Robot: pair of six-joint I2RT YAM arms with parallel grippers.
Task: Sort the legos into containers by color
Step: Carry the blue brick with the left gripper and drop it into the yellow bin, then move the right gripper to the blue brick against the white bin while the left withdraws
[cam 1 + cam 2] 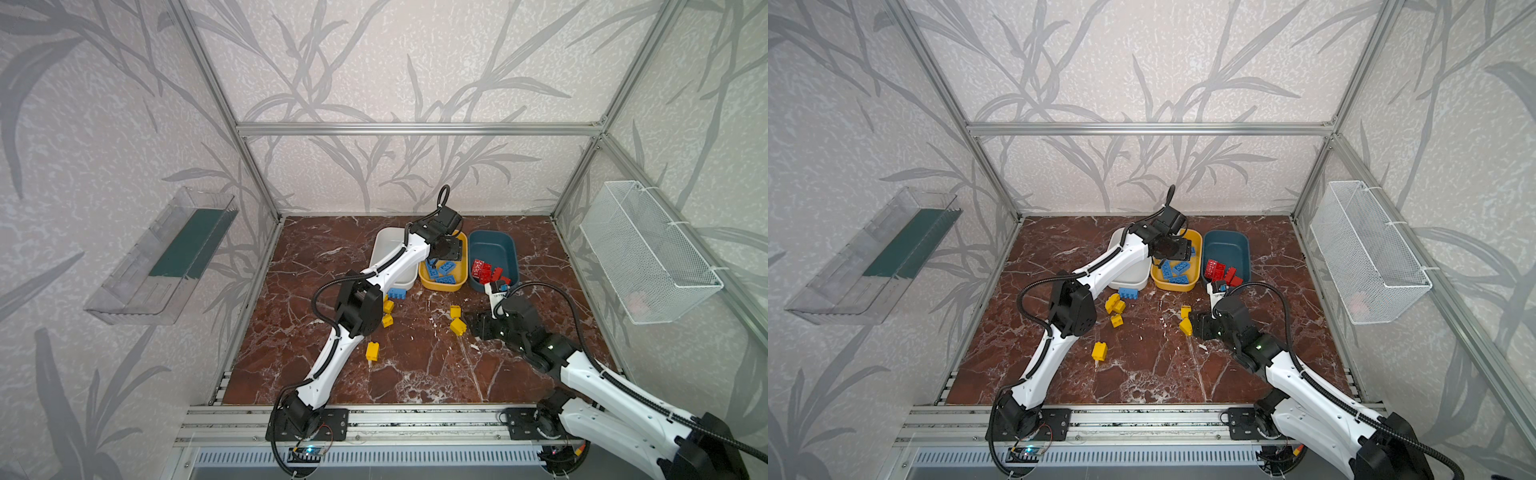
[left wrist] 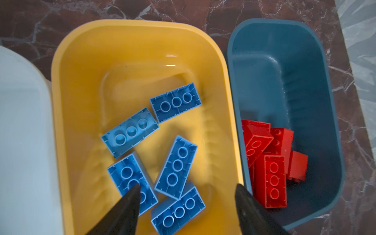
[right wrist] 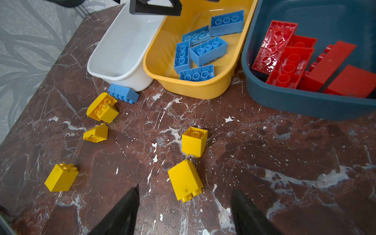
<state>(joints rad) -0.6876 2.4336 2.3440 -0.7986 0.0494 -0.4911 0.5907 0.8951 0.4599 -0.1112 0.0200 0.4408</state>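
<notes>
Left wrist view had the left gripper (image 2: 187,189) with jaws wide and empty, hanging over the yellow tub (image 2: 67,101), where five blue legos (image 2: 130,132) lay loose. Red legos (image 2: 273,179) sat piled in the teal tub (image 2: 305,81) just beside it. Right wrist view: right gripper (image 3: 184,189) jaws also wide, nothing held, low over the table (image 3: 264,152), with the nearest yellow block (image 3: 185,180) lying on its side roughly between the fingers. Other yellow blocks (image 3: 95,133) were scattered on the marble. One stray blue brick (image 3: 124,94) lay touching the white tub (image 3: 122,50), which looked empty. I judged the step as the right gripper's pick of that tipped block, bound for the white tub. To do it well I'd have squared the jaws on its flat sides, not the stud end, gone down almost to the marble, then closed. The left arm (image 1: 395,262) crossed over the white tub in both top views, so I'd have cleared it first. Then I'd have sent it for the stray blue brick, gripping across the short width.
</notes>
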